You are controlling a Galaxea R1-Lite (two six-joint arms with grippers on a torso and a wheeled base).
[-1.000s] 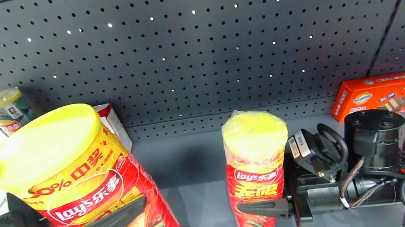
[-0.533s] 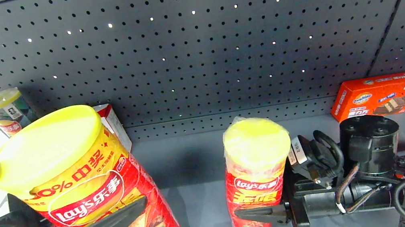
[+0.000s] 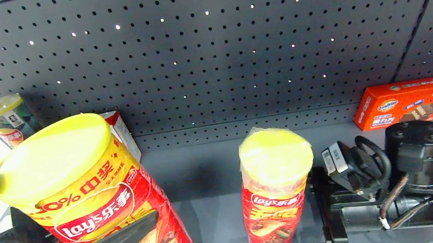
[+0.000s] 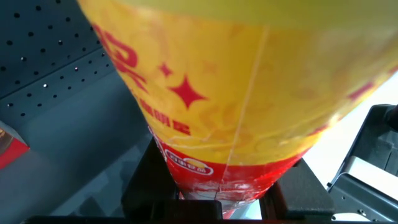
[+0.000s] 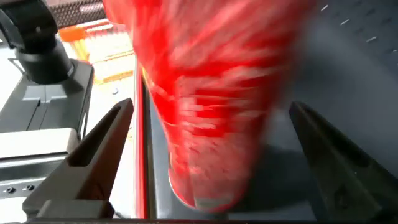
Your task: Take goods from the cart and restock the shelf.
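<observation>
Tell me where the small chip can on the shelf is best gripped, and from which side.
Grip the small can around its mid body, coming level from the robot's right. It stands on end on the shelf, so its round wall is free there, and the open right gripper straddles it. The film-wrapped lid looks a poorer hold.

red can (image 5: 208,146) | blurred | between wide-spread claw (image 5: 210,107) | on grey shelf (image 5: 351,56)
</observation>
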